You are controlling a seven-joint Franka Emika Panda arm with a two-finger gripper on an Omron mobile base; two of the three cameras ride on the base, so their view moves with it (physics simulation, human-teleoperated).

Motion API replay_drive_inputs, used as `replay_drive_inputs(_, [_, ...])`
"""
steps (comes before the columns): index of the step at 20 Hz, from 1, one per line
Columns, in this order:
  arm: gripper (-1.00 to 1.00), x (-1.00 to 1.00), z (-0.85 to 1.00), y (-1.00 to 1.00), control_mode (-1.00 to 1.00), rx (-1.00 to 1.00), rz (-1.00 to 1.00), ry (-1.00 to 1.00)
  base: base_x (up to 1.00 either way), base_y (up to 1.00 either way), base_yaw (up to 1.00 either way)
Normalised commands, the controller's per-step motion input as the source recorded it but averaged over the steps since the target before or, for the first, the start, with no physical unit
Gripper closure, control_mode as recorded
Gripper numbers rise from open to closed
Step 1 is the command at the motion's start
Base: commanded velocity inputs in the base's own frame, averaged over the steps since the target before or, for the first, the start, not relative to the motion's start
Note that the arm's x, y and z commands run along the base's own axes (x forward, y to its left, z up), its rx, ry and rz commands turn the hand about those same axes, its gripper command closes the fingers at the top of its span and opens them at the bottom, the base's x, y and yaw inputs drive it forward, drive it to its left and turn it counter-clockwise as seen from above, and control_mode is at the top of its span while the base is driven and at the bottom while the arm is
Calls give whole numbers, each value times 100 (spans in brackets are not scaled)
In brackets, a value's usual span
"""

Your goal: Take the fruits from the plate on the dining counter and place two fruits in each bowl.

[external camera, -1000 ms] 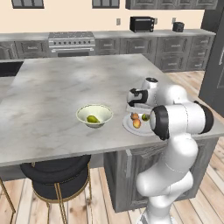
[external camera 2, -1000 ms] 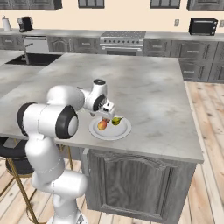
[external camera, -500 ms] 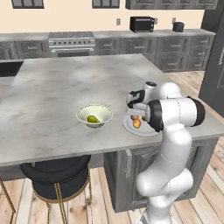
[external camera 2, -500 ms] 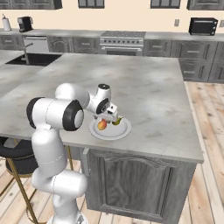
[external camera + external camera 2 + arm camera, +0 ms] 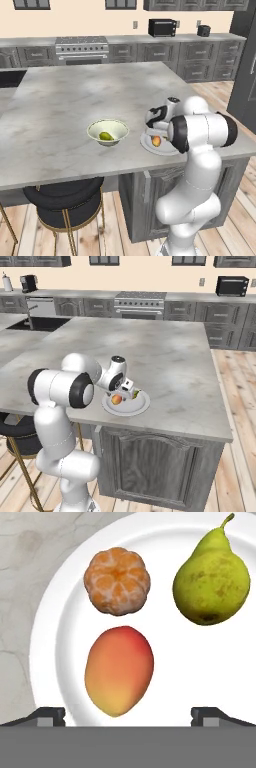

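Left base view: I log the pale grey-white marbled surface (image 5: 75,105) with dark grey cabinet fronts. One deep cream-green bowl (image 5: 108,132) stands on it, holding a single yellow-green pear-like fruit (image 5: 105,136). To its right, near the surface's front edge, sits the flat round white plate (image 5: 148,145), well apart from the bowl. I can make out one orange-red fruit (image 5: 156,141) on the plate; the arm's white elbow covers the rest. The pincer (image 5: 156,131) hangs low over the plate; from here I cannot tell how its fingers stand. A black round stool (image 5: 65,200) sits under the front edge.

Right base view: same plate (image 5: 140,406), seen from the other side, with the orange-red fruit (image 5: 116,399) plain and a yellow-green fruit (image 5: 135,394) partly behind the pincer (image 5: 127,392).

Hand view: this adds detail the base views lack. I count three fruits on the white plate (image 5: 55,617): an orange-red oval peach-like fruit (image 5: 119,669) nearest, a peeled segmented orange mandarin (image 5: 117,580) beyond it, and a speckled yellow-green pear with stem (image 5: 211,579) to the right. None touch. The two dark fingertips (image 5: 47,716) stand spread wide at either side, gripping nothing, the peach-like fruit between them but nearer the left one.
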Motion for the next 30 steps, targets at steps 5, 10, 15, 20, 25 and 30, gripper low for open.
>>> replay_drive_inputs(5, [-100, 16, -15, 0, -100, 0, 0, 0, 0, 0, 0])
replay_drive_inputs(10, [-100, 20, -15, 2, -100, 0, 0, 0, 0, 0, 0])
replay_drive_inputs(15, [-100, 20, -17, 4, -100, 0, 0, 0, 0, 0, 0])
replay_drive_inputs(20, [100, 0, -13, 0, -100, 0, 0, 3, 0, 0, 0])
replay_drive_inputs(25, [100, -3, 0, 0, -100, 0, 1, 0, 0, 0, 0])
replay_drive_inputs(30, [100, -22, 30, 0, -100, 0, 6, 0, 0, 0, 0])
